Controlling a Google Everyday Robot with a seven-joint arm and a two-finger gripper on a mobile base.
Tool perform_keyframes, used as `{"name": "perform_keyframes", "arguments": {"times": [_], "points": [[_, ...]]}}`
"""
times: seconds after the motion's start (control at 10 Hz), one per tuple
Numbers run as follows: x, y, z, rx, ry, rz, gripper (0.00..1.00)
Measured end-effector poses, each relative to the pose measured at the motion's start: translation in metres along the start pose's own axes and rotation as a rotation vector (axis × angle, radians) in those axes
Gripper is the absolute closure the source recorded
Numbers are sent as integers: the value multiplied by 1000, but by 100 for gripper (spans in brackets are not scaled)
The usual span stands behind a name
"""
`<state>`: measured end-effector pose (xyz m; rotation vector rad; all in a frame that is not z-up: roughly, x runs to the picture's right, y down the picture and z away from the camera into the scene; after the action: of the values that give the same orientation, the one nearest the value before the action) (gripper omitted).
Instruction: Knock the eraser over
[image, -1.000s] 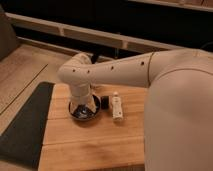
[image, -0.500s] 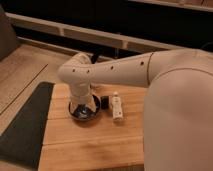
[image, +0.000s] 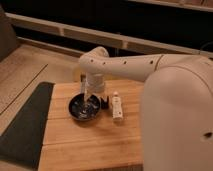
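**Bench inspection: gripper over bowl, eraser to its right**

Count of items on the wooden tabletop (image: 85, 142): one eraser (image: 117, 107), one dark bowl (image: 80, 111), one small dark shape (image: 105, 102) that I cannot identify, and one grey-blue item with a dark top behind the bowl. Off the wood, one dark mat (image: 24, 125) lies along the tabletop's left edge, at the lower left of the frame. One arm (image: 135, 66), mine, is in view. It enters from the right of the frame and reaches left to the centre, where its wrist turns downward.

Gripper (image: 94, 100): it hangs at the centre of the frame, pointing down over the right half of the bowl, well above the rim. It is partly open. I see nothing held in it.

Eraser: it is just right of centre, near the bowl's right side and apart from the rim. The unidentified dark shape sits between the two. The eraser is a pale, narrow piece with a darker tip. Its long axis runs from the top to the bottom of the frame, slightly tilted, with the darker tip towards the top of the frame and the pale end towards the bottom. I cannot tell whether it stands on end or lies flat on the wood. The gripper is to its left and does not touch it.

Bowl: it is round and dark, with a glint inside, and sits left of centre on the wood.
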<state>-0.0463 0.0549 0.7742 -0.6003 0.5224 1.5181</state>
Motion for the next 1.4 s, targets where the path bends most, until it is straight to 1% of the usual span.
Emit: {"name": "perform_keyframes", "arguments": {"times": [0.1,0.2,0.3,0.5,0.7,0.8,0.9,1.0,1.1,1.2,1.3,1.4], "points": [[-3,0,7,-15,17,6,35],[-4,4,17,-38,44,7,35],[-5,6,22,-50,59,10,35],[-2,-2,40,-56,127,28,35],[-4,-13,51,-49,181,38,35],[-9,-21,58,-29,206,30,35],[-17,-24,61,-6,211,9,35],[-24,-27,63,13,209,-12,35],[-39,-27,58,33,175,-53,35],[-58,-24,46,54,116,-124,35],[-69,-21,38,65,81,-167,35],[-81,-19,27,74,34,-223,35]]}}
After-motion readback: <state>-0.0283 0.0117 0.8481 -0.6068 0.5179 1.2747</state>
